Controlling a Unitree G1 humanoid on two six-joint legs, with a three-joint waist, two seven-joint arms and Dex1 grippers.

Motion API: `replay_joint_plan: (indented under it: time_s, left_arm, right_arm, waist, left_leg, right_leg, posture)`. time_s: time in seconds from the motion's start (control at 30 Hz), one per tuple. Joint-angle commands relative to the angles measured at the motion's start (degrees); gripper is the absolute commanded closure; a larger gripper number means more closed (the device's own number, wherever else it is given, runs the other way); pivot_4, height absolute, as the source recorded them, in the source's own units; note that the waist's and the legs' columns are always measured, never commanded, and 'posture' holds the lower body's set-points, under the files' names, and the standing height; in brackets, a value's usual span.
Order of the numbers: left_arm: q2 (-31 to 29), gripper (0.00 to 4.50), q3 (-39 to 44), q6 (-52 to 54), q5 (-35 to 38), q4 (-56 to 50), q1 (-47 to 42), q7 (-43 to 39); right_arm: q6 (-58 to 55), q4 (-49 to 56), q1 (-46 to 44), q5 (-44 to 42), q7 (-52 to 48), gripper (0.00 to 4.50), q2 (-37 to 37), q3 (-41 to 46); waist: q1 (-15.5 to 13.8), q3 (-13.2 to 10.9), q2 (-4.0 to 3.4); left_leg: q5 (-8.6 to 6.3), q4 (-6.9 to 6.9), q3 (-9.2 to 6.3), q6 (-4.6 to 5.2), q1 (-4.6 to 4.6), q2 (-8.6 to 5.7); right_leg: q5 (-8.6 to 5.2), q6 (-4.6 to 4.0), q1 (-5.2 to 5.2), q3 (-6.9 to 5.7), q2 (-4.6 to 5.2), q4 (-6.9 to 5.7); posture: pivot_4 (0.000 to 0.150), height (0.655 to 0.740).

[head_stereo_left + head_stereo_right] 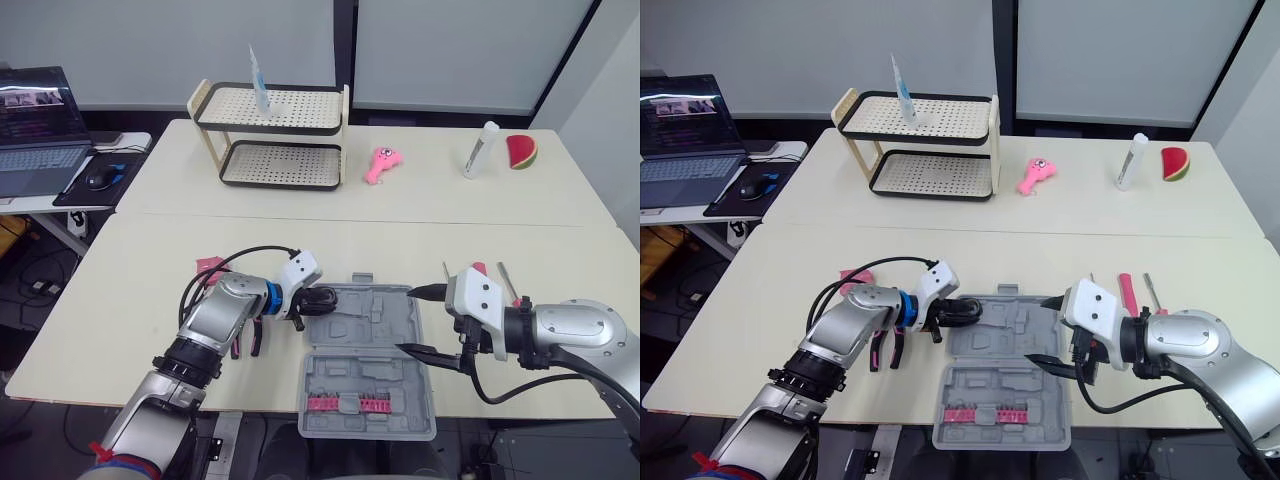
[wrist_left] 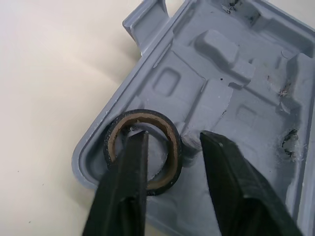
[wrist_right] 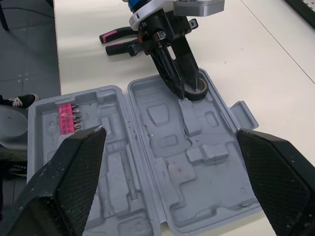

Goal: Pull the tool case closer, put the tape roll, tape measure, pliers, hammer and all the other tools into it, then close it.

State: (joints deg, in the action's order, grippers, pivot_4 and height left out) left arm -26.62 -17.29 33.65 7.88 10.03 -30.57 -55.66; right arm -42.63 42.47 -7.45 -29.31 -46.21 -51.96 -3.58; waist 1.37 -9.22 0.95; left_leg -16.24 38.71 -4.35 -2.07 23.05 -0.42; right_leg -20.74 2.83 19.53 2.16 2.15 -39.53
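Left wrist view, tape roll point(image 2: 143, 116) in tool case point(image 2: 216, 88), left gripper point(image 2: 173, 136) spread

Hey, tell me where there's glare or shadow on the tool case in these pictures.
Left eye view: even light, no glare on the tool case; the laptop screen glows. Left wrist view: soft shadows in the case's hollows and round the tape roll. Right wrist view: matte case, no bright spots.
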Motion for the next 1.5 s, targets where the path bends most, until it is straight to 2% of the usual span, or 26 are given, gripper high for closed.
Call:
replay_joint_plan:
  time_s: [0.03,0.17,0.33,0.43,0.73,1.2,1.5]
  left_arm:
    - [-0.53,1.68,3.20,2.96,2.46,-6.94,-0.76,0.69]
    - [-2.23,0.41,4.79,3.33,3.81,-10.76,-0.09,-0.06]
    - [-3.88,0.41,4.95,-3.60,4.81,-9.73,1.62,-3.74]
    - [-3.92,1.01,4.94,-6.92,4.62,-7.35,2.00,-5.01]
    - [-3.03,3.83,3.43,-14.14,2.59,-1.15,1.48,-7.03]
    - [1.03,3.83,1.64,-23.11,-2.52,13.00,-2.33,-6.28]
    - [2.82,3.83,0.13,-24.53,-6.91,20.49,-2.99,-5.04]
  right_arm:
    - [-0.03,2.25,0.20,-0.52,-0.13,0.00,-0.68,1.50]
    - [-0.16,2.29,0.36,-0.57,-0.10,0.00,-0.67,1.76]
    - [0.18,1.89,-0.01,-0.31,-0.23,0.00,-0.46,1.24]
    - [0.36,1.79,-0.14,-0.22,-0.33,0.00,-0.37,1.02]
    - [0.42,2.36,0.32,0.08,0.18,0.00,-0.03,0.57]
    - [0.33,2.54,0.46,0.29,0.08,0.00,0.13,0.48]
    - [-0.16,2.94,0.72,-0.11,-0.10,0.00,-0.12,0.73]
  waist:
    - [0.01,0.00,0.00]
    - [0.03,0.00,0.00]
    - [-0.01,0.00,0.00]
    - [-0.05,0.00,0.00]
    - [-0.04,0.00,0.00]
    - [-0.03,0.00,0.01]
    - [-0.04,0.00,0.01]
  left_leg:
    - [0.00,0.00,0.00,0.00,0.00,0.00]
    - [0.00,0.00,0.00,0.00,0.00,0.01]
    - [0.00,0.00,0.00,0.00,-0.01,0.01]
    - [0.00,0.00,0.00,0.00,-0.01,0.00]
    - [0.00,0.00,0.00,0.00,-0.01,0.00]
    - [0.00,0.01,0.01,0.00,-0.01,-0.02]
    - [0.00,0.00,0.01,0.00,-0.02,-0.01]
  right_leg:
    - [0.00,0.00,0.00,0.00,0.00,0.00]
    - [0.00,0.00,0.00,0.01,0.00,0.00]
    - [0.00,0.00,0.00,0.00,0.00,0.01]
    - [0.00,0.00,-0.01,0.00,0.01,0.02]
    - [0.00,0.00,-0.01,-0.01,0.00,0.02]
    - [0.00,0.00,0.01,-0.06,0.00,0.00]
    - [0.00,0.00,0.01,-0.07,-0.01,-0.01]
  posture:
    - [0.150,0.7290]
    - [0.150,0.7290]
    - [0.150,0.7290]
    - [0.150,0.7290]
    - [0.150,0.7290]
    - [0.150,0.7290]
    - [0.150,0.7290]
